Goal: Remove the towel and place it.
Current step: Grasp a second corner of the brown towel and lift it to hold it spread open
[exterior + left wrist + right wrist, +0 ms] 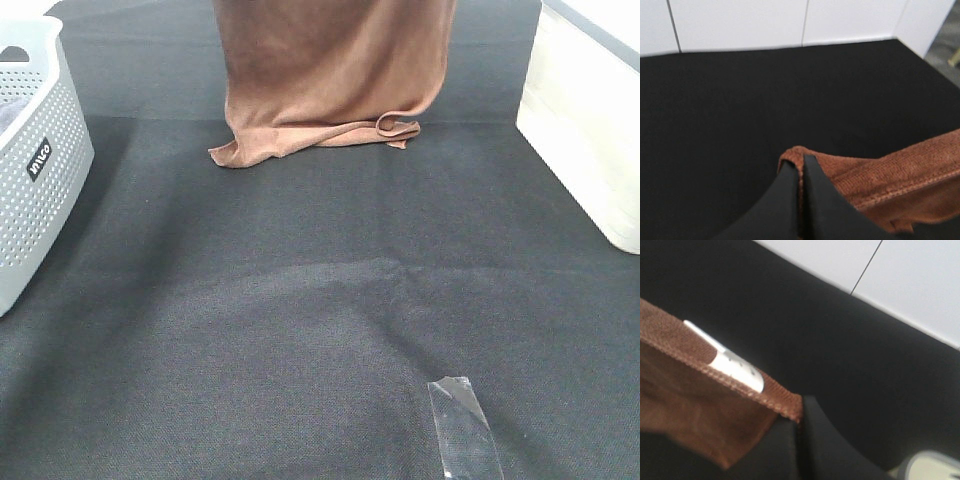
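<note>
One grey perforated basket (pixel 40 170) at far left; its black label (pixel 38 158) carries white lettering that is not cleanly readable. Centre: one towel (pixel 330 70), rust-brown, hanging from above the overhead frame, with its lower edge crumpled on the black table cloth (pixel 300 300). One white container (pixel 585 130) at the right edge. One clear strip (pixel 463 430) lies flat near the front, right of centre, well apart from the towel.

Left gripper (pixel 801 163): fingers pinched tight on a towel corner. Right gripper (pixel 799 415): fingers clamped on the hemmed corner, near one white tag (pixel 735 367) whose print is too blurred to read.
</note>
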Controlling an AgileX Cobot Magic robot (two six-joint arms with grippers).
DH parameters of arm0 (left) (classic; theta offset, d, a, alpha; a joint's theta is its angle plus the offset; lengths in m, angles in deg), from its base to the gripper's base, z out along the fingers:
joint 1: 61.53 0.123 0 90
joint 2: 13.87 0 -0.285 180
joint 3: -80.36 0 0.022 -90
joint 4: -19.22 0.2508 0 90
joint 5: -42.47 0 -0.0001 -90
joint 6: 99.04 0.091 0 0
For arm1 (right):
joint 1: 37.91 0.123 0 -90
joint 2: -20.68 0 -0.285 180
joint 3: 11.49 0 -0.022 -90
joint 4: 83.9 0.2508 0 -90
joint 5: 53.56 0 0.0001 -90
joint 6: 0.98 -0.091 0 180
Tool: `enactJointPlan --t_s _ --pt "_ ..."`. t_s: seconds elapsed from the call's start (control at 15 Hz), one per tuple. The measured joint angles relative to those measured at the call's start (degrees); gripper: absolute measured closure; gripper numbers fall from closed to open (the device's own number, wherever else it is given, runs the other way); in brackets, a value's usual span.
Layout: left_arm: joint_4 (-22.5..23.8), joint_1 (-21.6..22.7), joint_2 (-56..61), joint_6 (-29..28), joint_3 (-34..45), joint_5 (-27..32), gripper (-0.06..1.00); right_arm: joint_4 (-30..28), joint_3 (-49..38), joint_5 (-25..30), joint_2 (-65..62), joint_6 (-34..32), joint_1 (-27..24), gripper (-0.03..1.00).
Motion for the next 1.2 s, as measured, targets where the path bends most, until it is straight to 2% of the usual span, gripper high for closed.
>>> enactJointPlan --t_s 0.13,0.2,0.4,0.53,0.6,0.8,1.0,1.07,1.2 --pt "-0.8 0.2 1.5 1.8 -0.1 8.3 0.94 0.8 0.0 8.6 -0.3 2.6 0.0 0.97" --pt "-0.9 0.2 1.7 2.6 -0.1 10.4 0.94 1.1 0.0 10.8 -0.3 3.5 0.0 0.97" --pt "-2.1 0.3 2.6 4.2 -0.1 21.5 0.94 2.3 0.1 21.3 -0.4 6.9 0.0 0.97" --pt "-2.6 0.3 4.2 5.2 -0.1 27.1 0.94 3.4 0.1 22.6 -0.5 7.6 0.0 0.97" --pt "-2.7 0.3 5.2 5.3 -0.1 28.0 0.94 3.8 0.0 22.7 -0.7 7.6 0.0 0.97" --pt "-4.2 0.3 7.0 5.4 -0.1 28.6 0.94 3.8 -4.6 22.7 -5.4 7.9 0.0 0.97" --pt "-3.1 -0.4 9.2 5.4 0.6 28.7 0.94 4.5 -12.8 22.6 -11.3 8.0 0.0 0.97" --pt "-2.2 -1.2 10.7 5.1 1.8 28.9 0.94 4.5 -15.5 22.6 -12.5 8.2 0.0 0.97" --pt "-0.4 -3.7 15.7 4.6 9.6 28.9 0.94 4.2 -21.6 22.3 -15.6 9.5 -0.4 0.97"
